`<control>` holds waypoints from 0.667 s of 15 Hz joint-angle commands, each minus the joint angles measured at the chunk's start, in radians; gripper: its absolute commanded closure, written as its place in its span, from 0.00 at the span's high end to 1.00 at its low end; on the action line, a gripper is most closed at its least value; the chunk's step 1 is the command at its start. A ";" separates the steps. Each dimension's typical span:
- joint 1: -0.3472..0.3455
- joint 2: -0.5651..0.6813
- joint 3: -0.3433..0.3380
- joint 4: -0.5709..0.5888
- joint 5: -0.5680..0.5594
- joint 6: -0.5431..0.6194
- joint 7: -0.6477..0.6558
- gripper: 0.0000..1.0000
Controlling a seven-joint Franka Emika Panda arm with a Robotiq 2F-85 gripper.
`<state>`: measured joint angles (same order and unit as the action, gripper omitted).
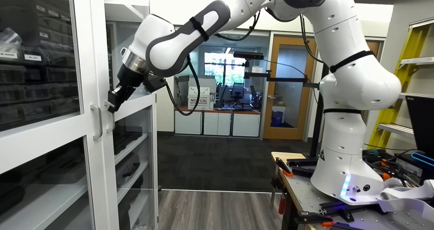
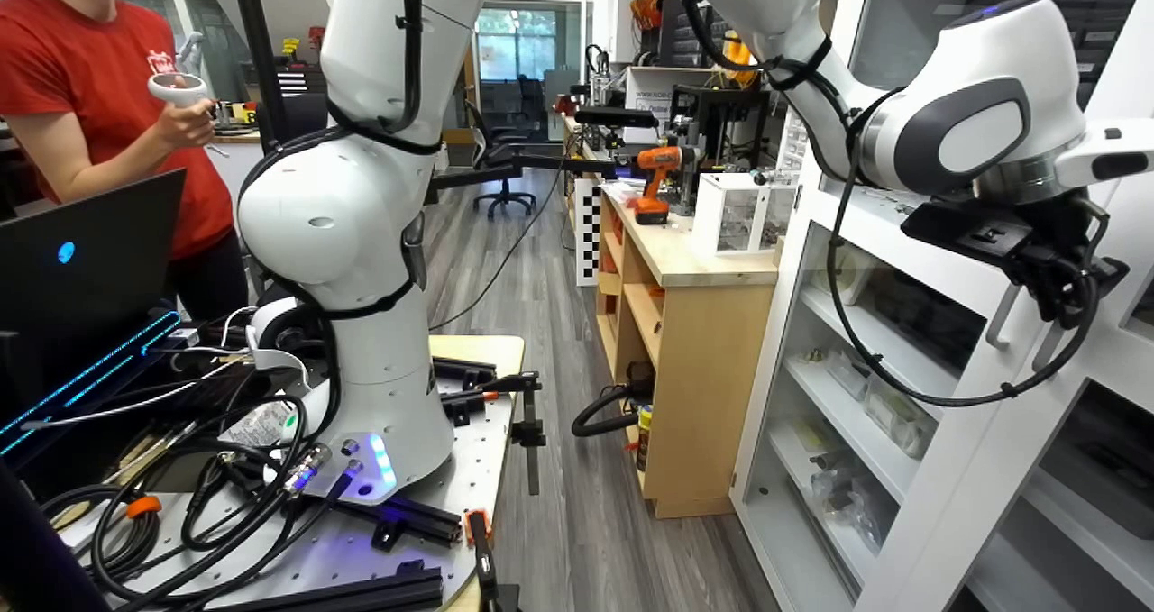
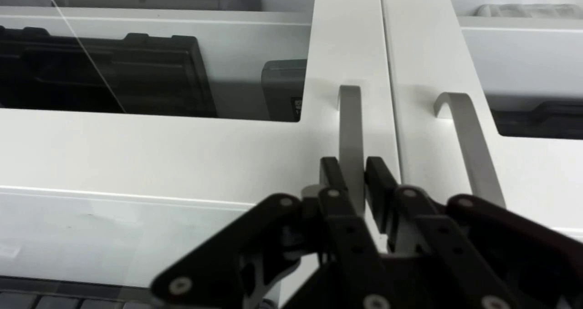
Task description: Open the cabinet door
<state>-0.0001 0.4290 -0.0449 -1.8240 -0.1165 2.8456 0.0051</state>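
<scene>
Cabinet door (image 3: 182,159), shut, facing desk edge (image 1: 295,191) | handle (image 3: 350,122) clasped by narrowed pincer (image 3: 352,164) | slow arc toward that edge advised

Opposed exterior views share the arm (image 1: 339,30); wrist closely faces cabinet door (image 3: 182,156).

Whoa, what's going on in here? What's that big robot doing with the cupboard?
The robot arm stretches over to a glass-panelled cabinet door, which it's meant to open. Its fingers sit on either side of that door's handle; whether they squeeze it tight, I can't tell. The door is shut. A person in a red shirt holds a white controller, probably steering the arm.
</scene>
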 commanded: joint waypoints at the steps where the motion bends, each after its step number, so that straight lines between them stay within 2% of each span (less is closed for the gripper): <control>1: -0.012 0.007 0.020 0.018 0.042 0.001 -0.011 0.03; 5: -0.028 -0.004 0.039 0.008 0.071 -0.004 -0.043 0.04; 10: -0.127 -0.041 0.132 -0.028 0.156 -0.010 -0.220 0.04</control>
<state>-0.0604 0.4284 0.0176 -1.8243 -0.0140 2.8445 -0.1040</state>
